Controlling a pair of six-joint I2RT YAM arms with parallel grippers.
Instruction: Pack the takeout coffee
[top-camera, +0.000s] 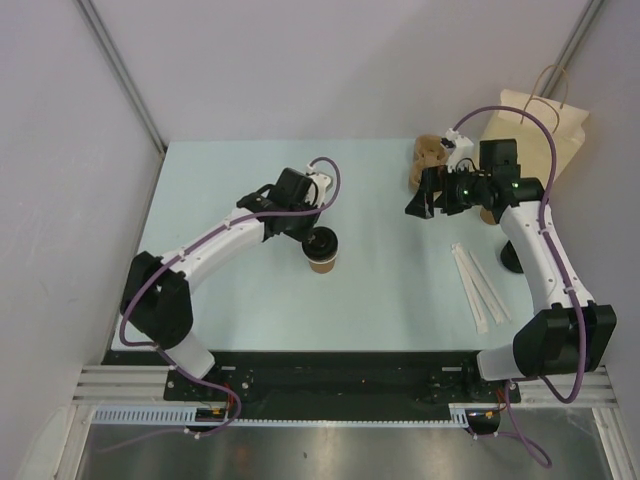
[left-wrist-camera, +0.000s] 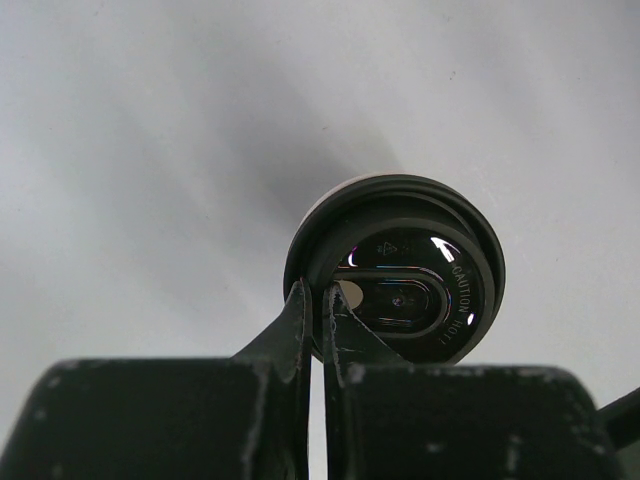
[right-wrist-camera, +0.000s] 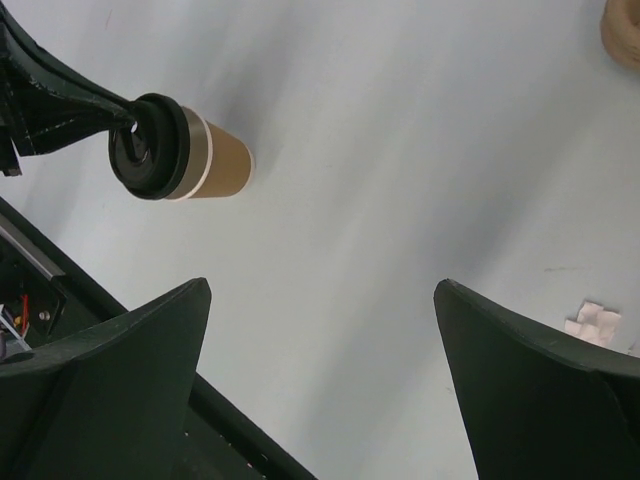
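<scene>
Coffee cup (top-camera: 323, 262): brown paper, standing upright on the table (top-camera: 220, 170), a little left of the middle, well apart from the bag.
Lid (left-wrist-camera: 410, 290): black, seated on the cup's mouth, with raised lettering along one side; the cup's white rim band shows just beneath it in the right wrist view (right-wrist-camera: 198, 150).
Left gripper (top-camera: 310, 233): reaching down over the cup, fingers (left-wrist-camera: 300, 320) pressed together with only a thin slit between them, tips lying against the near edge of the lid; cannot tell whether any of the rim sits between them.
Right gripper (top-camera: 425, 198): spread wide, nothing between the two fingers (right-wrist-camera: 150, 380); hanging above bare table on the right half, pointed toward the cup and well apart from it.
Paper bag (top-camera: 540, 130): tan, with twisted handles, standing at the far right corner, behind the right arm.
Straws (top-camera: 480, 285): long, white-wrapped, lying side by side on the table near the right arm's base.
Brown paper piece (top-camera: 430, 155): on the table just beyond the right gripper; shape too hidden to name.
Straw ends (right-wrist-camera: 595, 320): white-wrapped, on the table beside the right finger in the right wrist view.
</scene>
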